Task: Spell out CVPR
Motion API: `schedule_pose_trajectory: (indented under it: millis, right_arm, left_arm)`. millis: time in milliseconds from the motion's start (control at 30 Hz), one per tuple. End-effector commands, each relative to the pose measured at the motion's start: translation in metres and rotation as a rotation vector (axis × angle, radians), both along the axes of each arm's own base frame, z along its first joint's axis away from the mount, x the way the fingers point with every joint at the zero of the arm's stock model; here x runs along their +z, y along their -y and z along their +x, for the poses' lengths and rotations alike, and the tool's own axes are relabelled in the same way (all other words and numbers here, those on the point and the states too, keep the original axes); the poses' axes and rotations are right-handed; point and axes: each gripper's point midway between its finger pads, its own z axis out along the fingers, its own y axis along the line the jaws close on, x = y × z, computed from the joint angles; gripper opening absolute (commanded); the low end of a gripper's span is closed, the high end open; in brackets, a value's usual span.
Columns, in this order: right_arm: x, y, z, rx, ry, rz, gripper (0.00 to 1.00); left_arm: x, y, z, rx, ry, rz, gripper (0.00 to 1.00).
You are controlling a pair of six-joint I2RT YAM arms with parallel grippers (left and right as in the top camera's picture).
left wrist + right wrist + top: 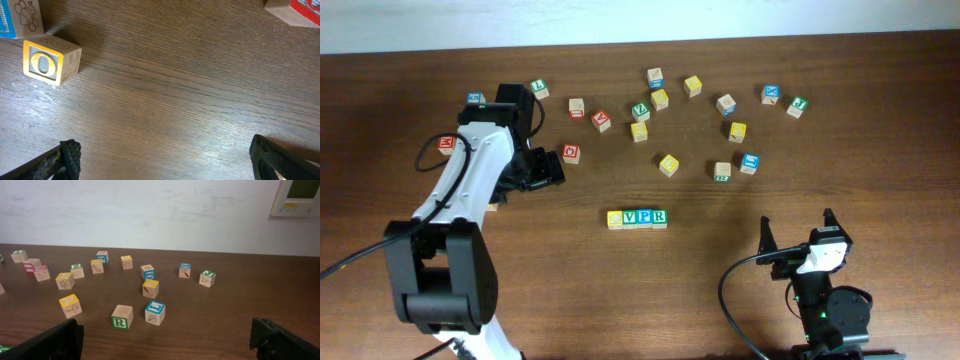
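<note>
A row of four letter blocks lies at the table's middle front: a yellow block, then V, P and R, touching side by side. My left gripper is open and empty, up and to the left of the row, beside a red block. In the left wrist view the open jaws hover over bare wood. My right gripper is open and empty at the front right; its jaws hold nothing.
Several loose letter blocks are scattered across the far half of the table. The left wrist view shows a yellow O block and a red block. A green R block and a blue block lie ahead of the right gripper.
</note>
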Motion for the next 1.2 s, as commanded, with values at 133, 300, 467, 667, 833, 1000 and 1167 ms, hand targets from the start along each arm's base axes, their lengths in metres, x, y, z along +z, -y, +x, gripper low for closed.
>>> schedule_pose_trajectory:
  millis: [133, 300, 467, 667, 833, 1000, 1167]
  right_arm:
    - [-0.002, 0.003, 0.0, -0.017, 0.0, 0.006, 0.98]
    - [-0.002, 0.003, 0.0, -0.017, 0.0, 0.006, 0.98]
    - [-0.002, 0.003, 0.0, -0.017, 0.0, 0.006, 0.98]
    - [-0.002, 0.003, 0.0, -0.017, 0.0, 0.006, 0.98]
    - [-0.002, 0.003, 0.0, -0.017, 0.0, 0.006, 0.98]
    - [-0.002, 0.003, 0.0, -0.017, 0.0, 0.006, 0.98]
    - [-0.002, 0.003, 0.0, -0.017, 0.0, 0.006, 0.98]
  left_arm:
    - [0.002, -0.002, 0.003, 0.003, 0.008, 0.01, 0.99]
    - [0.003, -0.01, 0.0, 0.003, -0.003, 0.057, 0.99]
    - [0.012, 0.004, 0.011, -0.014, 0.096, 0.009, 0.99]
    - [0.065, 0.013, -0.019, -0.231, 0.565, -0.039, 0.99]
    - [0.1, 0.012, -0.108, -0.329, 0.886, -0.033, 0.99]
    - [0.099, 0.007, -0.15, -0.342, 0.909, -0.017, 0.99]
    - [0.081, 0.015, -0.145, -0.405, 1.155, -0.003, 0.99]
